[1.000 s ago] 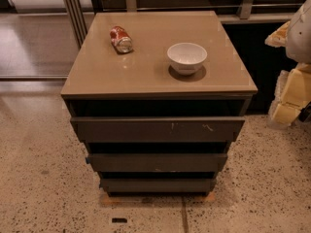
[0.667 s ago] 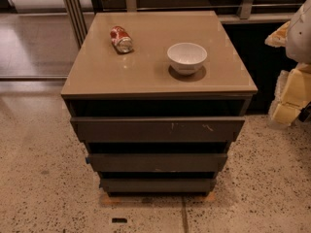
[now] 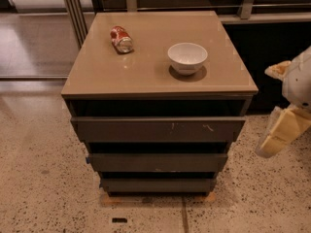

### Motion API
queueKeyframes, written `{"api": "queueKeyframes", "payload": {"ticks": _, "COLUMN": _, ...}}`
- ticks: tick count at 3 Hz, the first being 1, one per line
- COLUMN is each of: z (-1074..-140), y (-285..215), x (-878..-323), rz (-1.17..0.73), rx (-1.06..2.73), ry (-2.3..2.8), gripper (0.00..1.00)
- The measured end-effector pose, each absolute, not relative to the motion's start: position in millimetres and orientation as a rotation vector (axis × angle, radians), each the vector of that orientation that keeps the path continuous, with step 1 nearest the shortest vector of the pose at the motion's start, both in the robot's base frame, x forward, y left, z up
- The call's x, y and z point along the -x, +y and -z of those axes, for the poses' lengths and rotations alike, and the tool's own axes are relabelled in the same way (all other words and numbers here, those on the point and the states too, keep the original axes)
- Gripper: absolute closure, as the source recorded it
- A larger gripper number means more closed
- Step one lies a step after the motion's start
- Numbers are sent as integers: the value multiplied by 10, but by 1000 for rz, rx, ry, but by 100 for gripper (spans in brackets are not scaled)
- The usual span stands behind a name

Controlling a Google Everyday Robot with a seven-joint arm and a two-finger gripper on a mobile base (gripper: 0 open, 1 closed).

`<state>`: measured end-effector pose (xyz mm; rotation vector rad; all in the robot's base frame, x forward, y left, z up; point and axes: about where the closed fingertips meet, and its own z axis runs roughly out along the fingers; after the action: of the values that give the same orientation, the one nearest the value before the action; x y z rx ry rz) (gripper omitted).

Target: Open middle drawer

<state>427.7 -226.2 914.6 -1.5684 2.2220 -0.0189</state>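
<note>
A grey-brown cabinet (image 3: 160, 74) stands in front of me with three handleless drawer fronts stacked below its top. The middle drawer (image 3: 158, 162) is the plain dark front of medium width, between the wider top front with white scratch marks (image 3: 158, 129) and the narrowest bottom front (image 3: 158, 184). The three fronts step back from top to bottom, with dark gaps between them. My gripper (image 3: 282, 103) hangs at the right edge of the view, to the right of the cabinet and apart from it. It is open and empty, a little above the height of the cabinet top.
A crushed red can (image 3: 121, 38) and a white bowl (image 3: 187, 57) sit on the cabinet top. A dark counter base with metal rails (image 3: 272, 38) runs behind and to the right. Speckled floor (image 3: 43, 178) surrounds the cabinet, and wooden blocks (image 3: 109, 198) show under it.
My gripper has moved downward at the right edge of the view. The cabinet, drawers, can and bowl have not moved.
</note>
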Motion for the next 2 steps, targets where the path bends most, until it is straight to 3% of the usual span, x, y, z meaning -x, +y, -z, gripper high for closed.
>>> {"api": "queueKeyframes", "payload": {"ticks": 1, "z": -8301, "y": -2300, "x": -4255, "rz": -231, "rx": 1406, "ry": 2211, "gripper": 0}}
{"api": "queueKeyframes", "payload": {"ticks": 2, "z": -7862, "y": -2127, "x": -4755, "rz": -416, "rx": 1232, "ry": 2059, "gripper": 0}}
